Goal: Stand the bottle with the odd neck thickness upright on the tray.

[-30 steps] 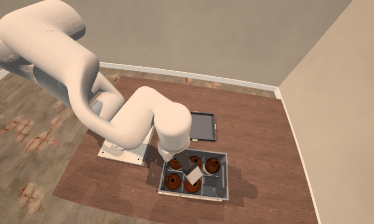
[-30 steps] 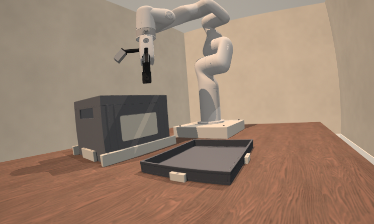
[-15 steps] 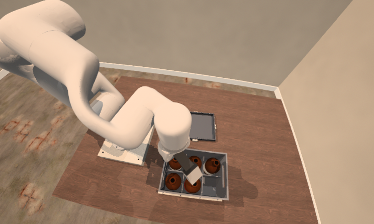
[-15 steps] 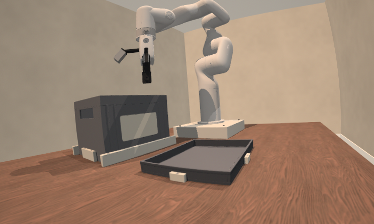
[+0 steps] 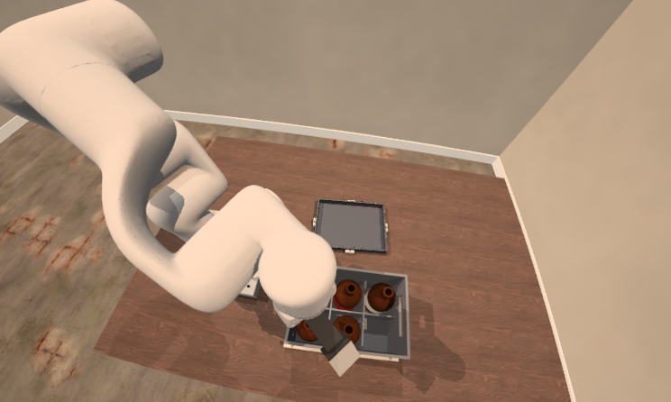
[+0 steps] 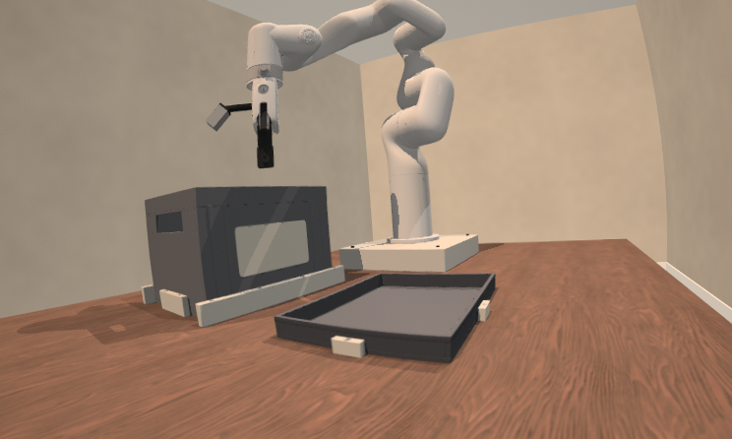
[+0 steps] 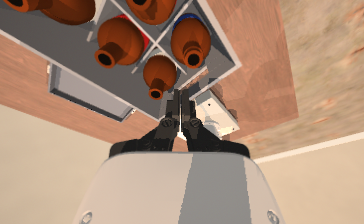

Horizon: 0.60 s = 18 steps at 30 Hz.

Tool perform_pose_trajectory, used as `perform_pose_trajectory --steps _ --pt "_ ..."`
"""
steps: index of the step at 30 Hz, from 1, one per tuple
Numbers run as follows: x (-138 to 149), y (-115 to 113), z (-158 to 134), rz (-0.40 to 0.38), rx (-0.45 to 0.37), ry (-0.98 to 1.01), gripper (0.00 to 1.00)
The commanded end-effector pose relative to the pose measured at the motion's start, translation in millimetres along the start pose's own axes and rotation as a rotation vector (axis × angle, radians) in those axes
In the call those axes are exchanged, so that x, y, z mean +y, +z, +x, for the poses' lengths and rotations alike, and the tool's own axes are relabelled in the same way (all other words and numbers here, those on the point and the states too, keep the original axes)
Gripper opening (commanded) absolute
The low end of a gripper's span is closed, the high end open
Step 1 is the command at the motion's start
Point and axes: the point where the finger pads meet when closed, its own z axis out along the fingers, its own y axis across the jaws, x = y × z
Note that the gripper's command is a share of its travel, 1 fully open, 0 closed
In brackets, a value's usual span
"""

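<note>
On the wooden table point(image 6: 548, 338), the white arm point(image 6: 412, 136) rises from its pale base plate point(image 6: 461, 253) and bends over to hang the gripper point(image 6: 265, 157) above the dark grey crate point(image 6: 194, 239), well clear of its top edge. Beside the crate, nearer the exterior camera, lies the shallow grey tray point(image 6: 451, 344), with nothing standing on it. Pale blocks point(image 6: 271, 294) sit against the crate's foot. Inside the crate's divided compartments, brown bottles point(image 7: 120, 42) stand upright with mouths open to the wrist view; which one has the odd neck I cannot tell. The gripper's black fingers are pressed together with nothing between them, tips just beside the smallest-looking bottle point(image 7: 159, 75).
</note>
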Motion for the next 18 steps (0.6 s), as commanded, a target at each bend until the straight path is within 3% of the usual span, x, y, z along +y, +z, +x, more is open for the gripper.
perform_pose_trajectory --steps 1,5,6,18 --pt "17.9 0.0 20.0 0.005 -0.001 -0.004 0.0" --pt "18.5 0.1 20.4 0.005 -0.001 -0.004 0.0" --pt "18.5 0.1 20.4 0.005 -0.001 -0.004 0.65" --pt "18.5 0.1 20.4 0.005 -0.001 -0.004 0.65"
